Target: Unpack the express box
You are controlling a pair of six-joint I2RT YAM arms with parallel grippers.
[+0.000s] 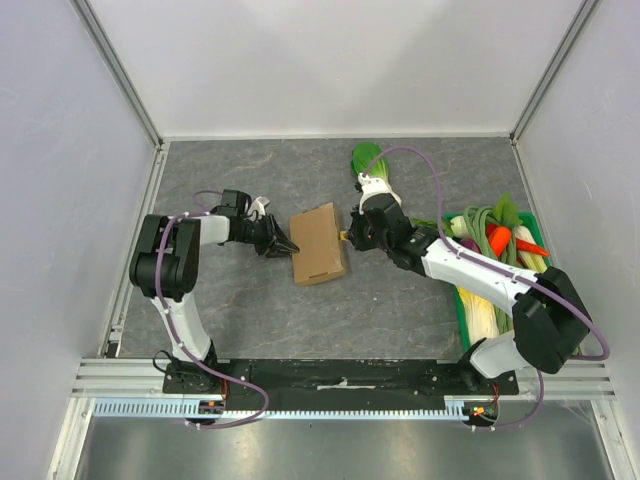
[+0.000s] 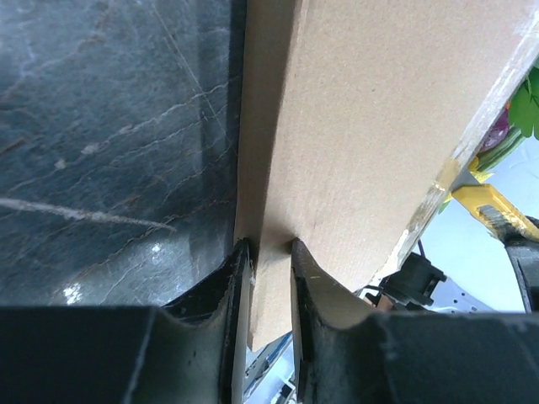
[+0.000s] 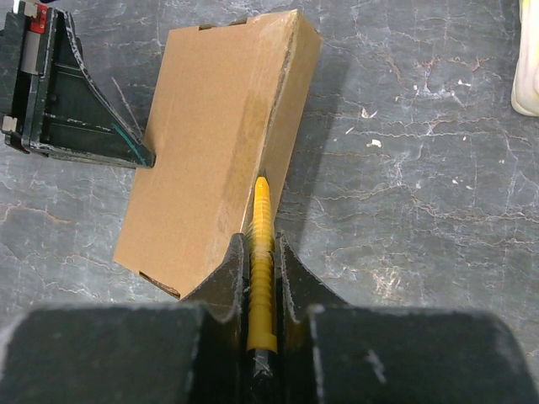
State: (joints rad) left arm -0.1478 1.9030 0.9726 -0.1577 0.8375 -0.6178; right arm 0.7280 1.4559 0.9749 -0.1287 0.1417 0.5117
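The express box (image 1: pixel 318 245), a flat brown cardboard box, lies on the grey table mid-scene. My left gripper (image 1: pixel 287 246) is shut on its left edge; in the left wrist view both fingers (image 2: pixel 237 265) pinch the cardboard (image 2: pixel 370 126). My right gripper (image 1: pixel 350 235) is shut on a yellow ridged cutter (image 3: pixel 262 210). The cutter's tip rests on the taped seam along the box's right top edge (image 3: pixel 210 143). The left gripper (image 3: pixel 141 156) shows at the box's far side in the right wrist view. The cutter also shows in the left wrist view (image 2: pixel 493 204).
A green crate (image 1: pixel 465 300) full of vegetables stands at the right, under my right arm. A green-and-white bok choy (image 1: pixel 374 168) lies behind the box. White walls enclose the table on three sides.
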